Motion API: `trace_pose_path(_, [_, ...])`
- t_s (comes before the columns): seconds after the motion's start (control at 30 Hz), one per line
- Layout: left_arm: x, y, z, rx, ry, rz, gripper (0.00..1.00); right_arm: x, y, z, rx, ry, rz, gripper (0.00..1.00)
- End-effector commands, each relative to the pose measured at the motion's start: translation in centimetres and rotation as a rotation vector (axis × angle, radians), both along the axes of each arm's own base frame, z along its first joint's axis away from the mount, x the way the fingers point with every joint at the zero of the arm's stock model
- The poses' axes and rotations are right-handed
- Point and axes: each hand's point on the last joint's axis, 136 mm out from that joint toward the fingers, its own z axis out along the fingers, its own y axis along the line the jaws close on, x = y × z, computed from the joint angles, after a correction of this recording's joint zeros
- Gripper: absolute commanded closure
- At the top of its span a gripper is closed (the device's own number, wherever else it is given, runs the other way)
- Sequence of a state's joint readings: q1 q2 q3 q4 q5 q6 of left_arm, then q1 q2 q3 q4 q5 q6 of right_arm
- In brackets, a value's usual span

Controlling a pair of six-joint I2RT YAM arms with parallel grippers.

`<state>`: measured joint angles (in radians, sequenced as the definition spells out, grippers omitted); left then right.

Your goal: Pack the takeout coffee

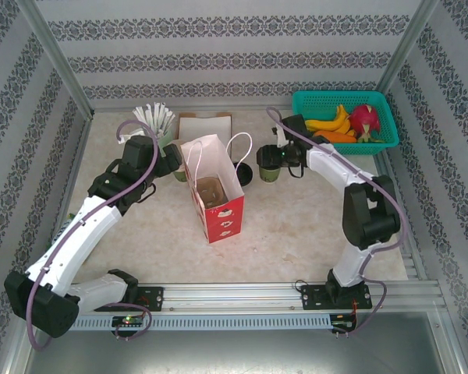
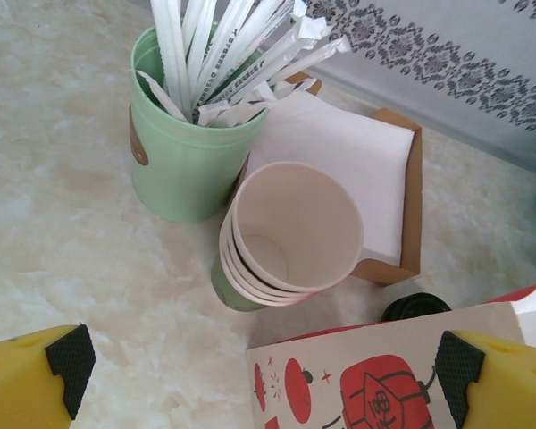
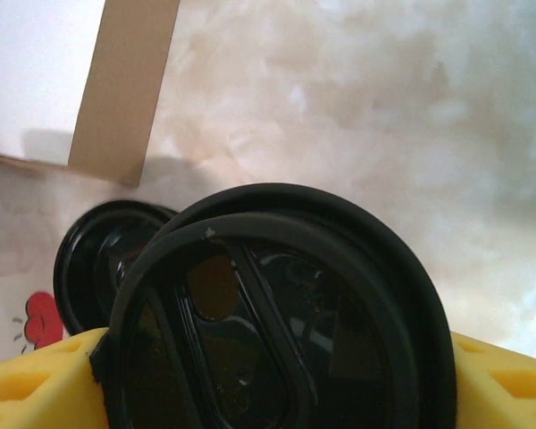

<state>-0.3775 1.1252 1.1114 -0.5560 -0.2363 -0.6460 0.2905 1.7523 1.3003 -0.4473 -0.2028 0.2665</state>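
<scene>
The olive-green paper cup [image 1: 268, 173] stands right of the red paper bag [image 1: 221, 218], its body hidden in the right wrist view beneath its glossy round black plastic lid [image 3: 339, 295]. The yellow fingers [image 3: 45, 380] of the right gripper [image 3: 277, 393] flank it, spread wide and vanishing under the lid's rim, so whether they press the cup cannot be told. The left gripper [image 1: 174, 162], beside the bag, gapes empty.

Light was bright and even from above, so the pale desk [image 1: 296, 218] looked a bit washed out. Shadows stayed short and soft, like the one beside the paper bag [image 1: 214, 199]. Left wrist view was sharp on the stacked cups [image 2: 290, 232], though the left claw [image 2: 263, 366] went mushy in the corners. On the right wrist view the black lid [image 3: 286, 313] sat way too close, blurry, with dull glare on it.
</scene>
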Motion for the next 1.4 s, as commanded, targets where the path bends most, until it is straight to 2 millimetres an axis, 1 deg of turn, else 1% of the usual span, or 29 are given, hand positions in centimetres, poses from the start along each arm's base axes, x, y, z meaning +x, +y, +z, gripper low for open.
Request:
trace_pose_path(0.0, [0.3, 0.1, 1.2, -0.040, -0.056, 0.010, 0.00, -2.6, -0.8, -0.3, 0.003, 0.038, -0.038, 0.22])
trace_pose_path(0.1, [0.3, 0.0, 1.1, -0.050, -0.055, 0.007, 0.00, -4.8, -0.5, -0.3, 0.023, 0.057, -0.028, 0.22])
trace_pose_path(0.27, [0.2, -0.1, 1.3, -0.059, -0.066, -0.001, 0.00, -8.0, -0.2, -1.1, 0.016, 0.075, -0.031, 0.21])
trace_pose_path(0.5, [-0.1, -0.2, 2.0, -0.055, -0.094, -0.023, 0.00, -11.2, 0.5, -1.3, 0.021, 0.062, -0.013, 0.20])
trace_pose_path(0.73, [-0.1, -0.9, 2.8, -0.066, -0.127, -0.069, 0.00, -14.2, 0.0, -2.2, 0.003, 0.091, 0.012, 0.18])
trace_pose_path(0.87, [-0.1, -1.2, 3.0, -0.073, -0.131, -0.087, 0.00, -14.9, -0.5, -2.0, 0.003, 0.084, 0.002, 0.18])
trace_pose_path(1.0, [0.1, -1.4, 2.9, -0.074, -0.131, -0.094, 0.00, -15.0, -0.5, -2.1, -0.002, 0.091, 0.013, 0.17])
trace_pose_path(1.1, [0.2, -1.6, 2.7, -0.076, -0.122, -0.101, 0.00, -15.0, -0.5, -2.5, -0.018, 0.097, 0.027, 0.15])
trace_pose_path(1.23, [0.3, -1.6, 2.5, -0.072, -0.116, -0.102, 0.00, -14.4, -0.9, -1.6, -0.066, 0.082, 0.037, 0.09])
trace_pose_path(1.37, [0.3, -1.5, 2.4, -0.070, -0.114, -0.095, 0.00, -14.4, -1.0, -0.8, -0.074, 0.097, 0.028, 0.02])
